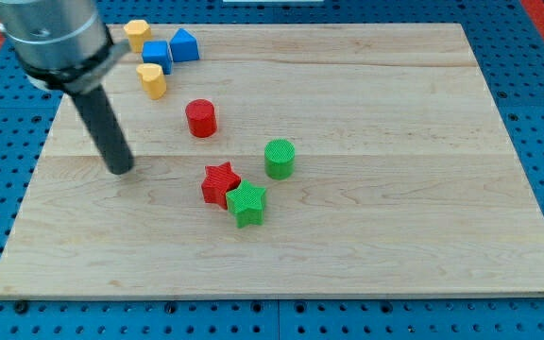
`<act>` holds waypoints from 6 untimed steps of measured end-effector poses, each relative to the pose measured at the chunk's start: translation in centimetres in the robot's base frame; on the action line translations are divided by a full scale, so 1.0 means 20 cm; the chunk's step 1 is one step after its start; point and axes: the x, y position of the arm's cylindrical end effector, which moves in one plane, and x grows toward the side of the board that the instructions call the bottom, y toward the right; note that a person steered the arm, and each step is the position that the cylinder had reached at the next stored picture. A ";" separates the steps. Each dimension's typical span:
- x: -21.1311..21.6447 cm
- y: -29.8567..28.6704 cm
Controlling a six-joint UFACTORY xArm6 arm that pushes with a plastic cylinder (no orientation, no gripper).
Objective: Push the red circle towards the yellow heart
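Your tip (121,171) sits left of the red circle (201,118).
No fingers here; the yellow heart (152,80) lies just up-left of that circle.

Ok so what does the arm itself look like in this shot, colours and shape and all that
Only the arm's lower end shows, at the view's top left. A wide metallic grey cylinder with a darker band round it narrows into a straight dark rod, matte black and round in section. My tip is blunt and plain. No pincer, cables, markings or labels are visible on it.
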 end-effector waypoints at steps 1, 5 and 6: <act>0.00 0.36; -0.40 0.33; -0.62 0.03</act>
